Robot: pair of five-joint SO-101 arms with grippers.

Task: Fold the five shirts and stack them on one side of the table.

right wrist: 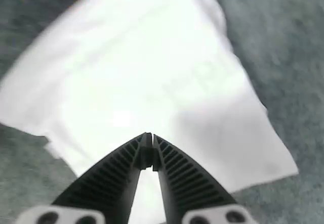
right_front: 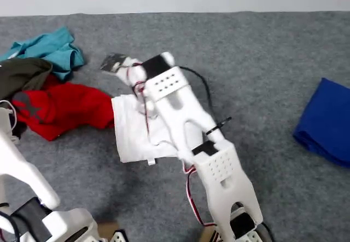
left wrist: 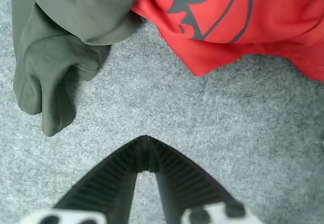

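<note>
**White shirt: finish the fold w/ the R arm**

R gripper is closed, w/ nothing seen between the jaws. It hangs over the white shirt, which lies mid-table as a rather flat rectangle, just beside the red shirt. L gripper is closed also and empty, over bare table, near the olive shirt and the red one. Blue shirt lies well apart on the R side and looks folded. Teal shirt is crumpled at the back L.

My judgement for the step:
- Open the R jaws before going down.
- Take 1 edge near a corner, not extra layers.
- Lift low, so the fold does not fall open.
- Keep off the red cloth, it can be dragged along.
- After this, approx. 3 shirts remain to fold.
</note>
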